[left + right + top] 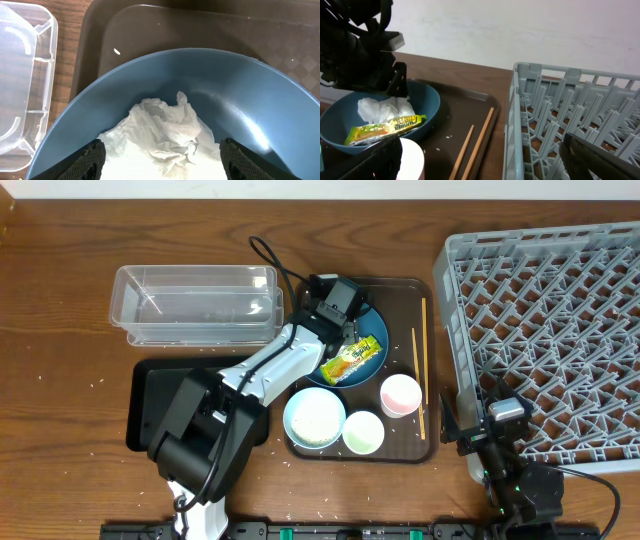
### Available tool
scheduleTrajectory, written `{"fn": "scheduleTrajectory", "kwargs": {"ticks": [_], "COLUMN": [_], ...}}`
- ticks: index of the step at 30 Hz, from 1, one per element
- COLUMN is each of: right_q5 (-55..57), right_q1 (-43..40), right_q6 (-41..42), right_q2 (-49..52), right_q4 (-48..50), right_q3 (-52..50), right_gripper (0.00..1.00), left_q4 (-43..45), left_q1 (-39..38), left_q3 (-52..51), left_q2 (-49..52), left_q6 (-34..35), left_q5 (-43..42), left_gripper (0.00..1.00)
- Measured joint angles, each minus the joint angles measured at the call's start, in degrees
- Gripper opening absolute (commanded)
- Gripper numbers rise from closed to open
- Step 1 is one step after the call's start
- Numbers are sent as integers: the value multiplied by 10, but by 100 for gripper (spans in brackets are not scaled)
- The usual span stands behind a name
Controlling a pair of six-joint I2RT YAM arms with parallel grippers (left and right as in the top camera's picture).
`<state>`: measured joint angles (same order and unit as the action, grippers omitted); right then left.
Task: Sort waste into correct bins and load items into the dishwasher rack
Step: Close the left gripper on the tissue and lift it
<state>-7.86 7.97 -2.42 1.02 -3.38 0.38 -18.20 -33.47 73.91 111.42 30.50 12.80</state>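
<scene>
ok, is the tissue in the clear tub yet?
No, the crumpled tissue lies in the blue plate, and the clear tub beside it holds no tissue.

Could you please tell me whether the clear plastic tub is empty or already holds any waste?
Empty: the clear tub shows only its bare see-through floor and walls; the tissue lies in the blue plate.

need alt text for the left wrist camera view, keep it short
A crumpled white tissue lies in a blue plate, and the left gripper is open, with one dark fingertip showing at each side of the tissue. The plate sits on a brown tray; a clear plastic tub stands on the wooden table at the left.
</scene>
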Motion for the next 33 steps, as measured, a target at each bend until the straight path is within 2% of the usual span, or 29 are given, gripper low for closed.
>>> {"fn": "scheduleTrajectory", "kwargs": {"ticks": [15,30,33], "right_q5": [0,0,0], "right_q1": [0,0,0], "right_q6": [0,0,0], "right_q2": [0,0,0], "right_q4": [0,0,0], "right_q3": [0,0,0], "right_gripper": [99,99,99], "left_q4": [0,13,13], "left_q1": [0,0,0], "left_q3": [0,0,0], "left_q2": [49,49,45], "left_q6": [23,28,27], "left_q5": [-4,-4,-4], "left_gripper": [75,23,19]}}
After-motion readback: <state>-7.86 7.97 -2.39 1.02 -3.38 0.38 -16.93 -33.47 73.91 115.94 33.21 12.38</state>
